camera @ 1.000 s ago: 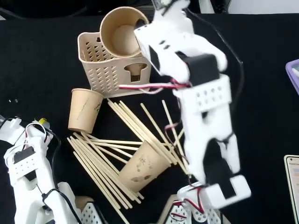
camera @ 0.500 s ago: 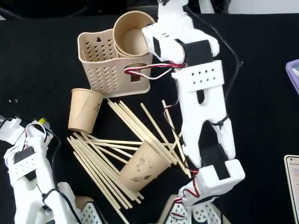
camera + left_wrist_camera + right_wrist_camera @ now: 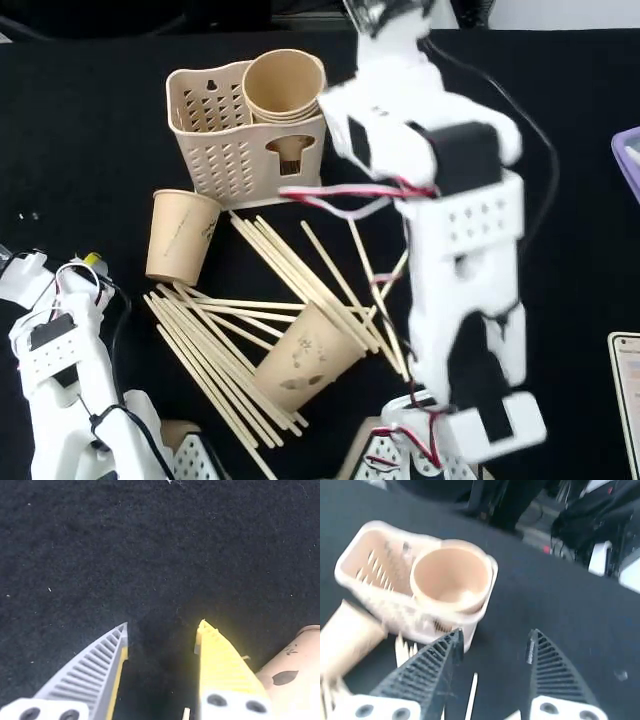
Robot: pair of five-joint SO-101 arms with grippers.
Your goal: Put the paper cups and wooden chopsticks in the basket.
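- While the right hand (image 3: 492, 652) hangs near the basket (image 3: 225, 160) at upper centre of the high view, its fingers stand apart and hold nothing.
- Nested paper cups (image 3: 284, 85) sit upright in the basket's right end.
- Outstanding items: one cup (image 3: 180, 235) just below the basket at centre left, a tipped cup (image 3: 305, 355) at lower centre, and wooden chopsticks (image 3: 265, 300) strewn between them on the table (image 3: 90, 120).
- The left hand (image 3: 160, 645) is low over bare table, fingers apart and empty.
- Judgement: the step in hand is fetching the next item. The tipped cup lies among the chopsticks, so grip its rim wall and lift straight up, so no sticks are dragged along.
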